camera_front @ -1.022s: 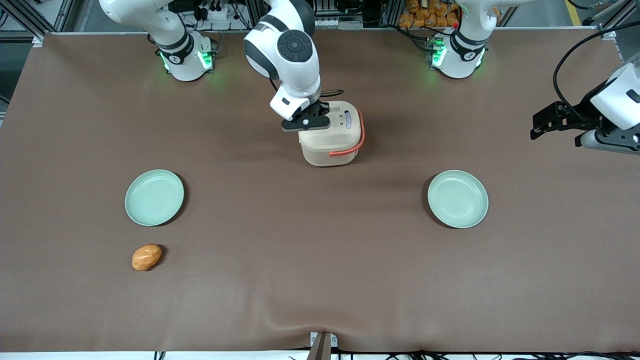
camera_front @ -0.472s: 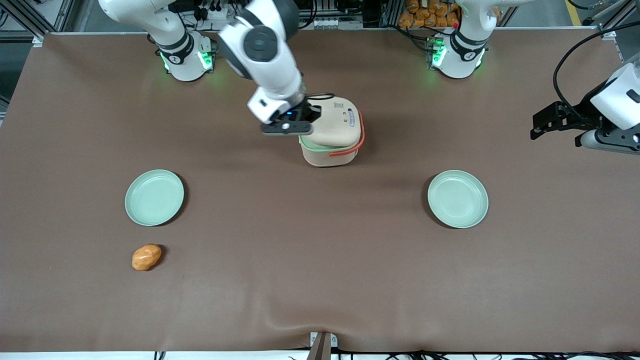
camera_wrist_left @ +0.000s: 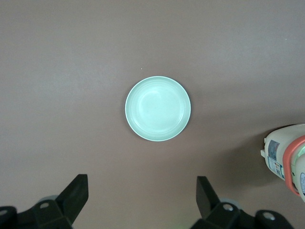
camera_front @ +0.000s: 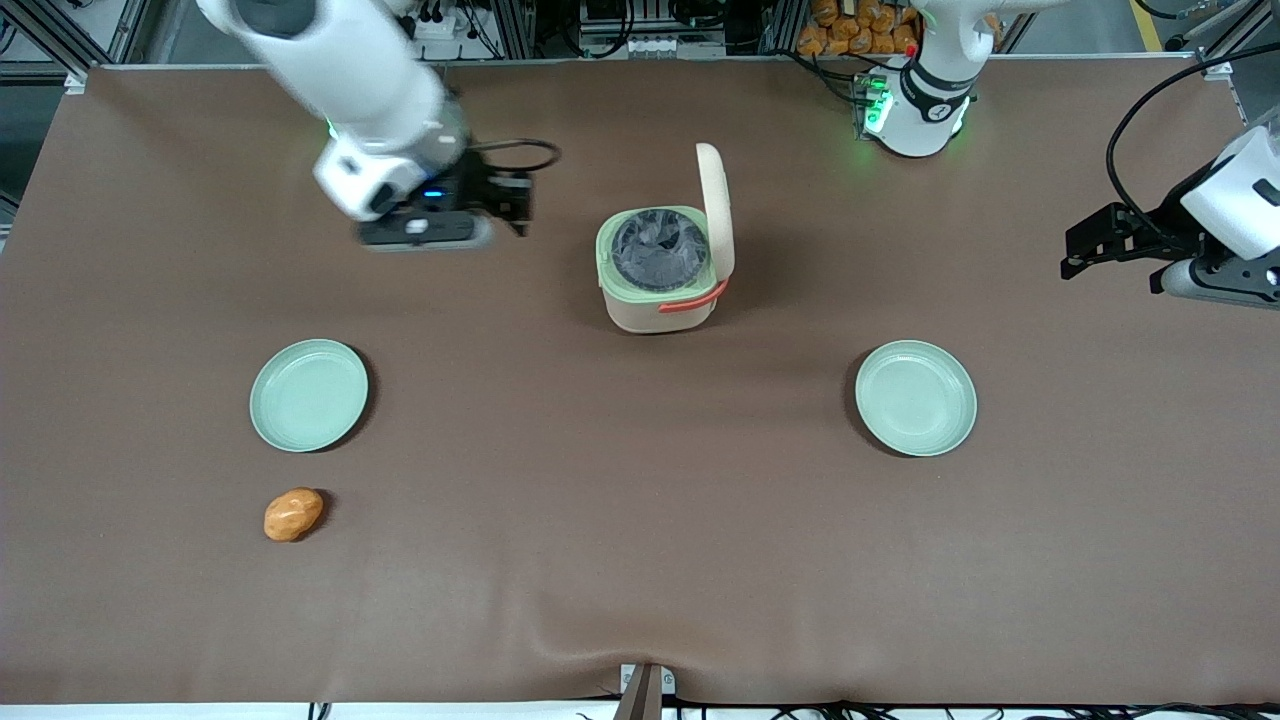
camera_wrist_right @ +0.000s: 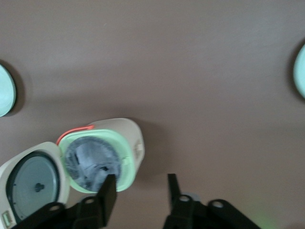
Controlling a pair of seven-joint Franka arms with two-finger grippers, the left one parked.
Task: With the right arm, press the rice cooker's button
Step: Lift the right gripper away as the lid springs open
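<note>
Standing near the middle of the table, the rice cooker had its lid flipped up, so the dark pot and the pale green rim showed. The orange handle lay across the side nearest the front camera.

Up above the table, toward the working arm's end, the right arm held its gripper well apart from the cooker. In the right wrist view the gripper had its two fingers apart, with a gap between them and nothing held.

With the lid up, the button job looked done, I think. Trouble could come if the arm swung low toward the cooker. It might bump the tall lid and knock it shut, or tip the little cooker over, because it looked light. The cable loop by the gripper could snag on the lid too.

One green plate and an orange lump of food lay nearer the front camera, toward the working arm's end. A low sweep there could push them. Another green plate sat toward the parked arm's end.
</note>
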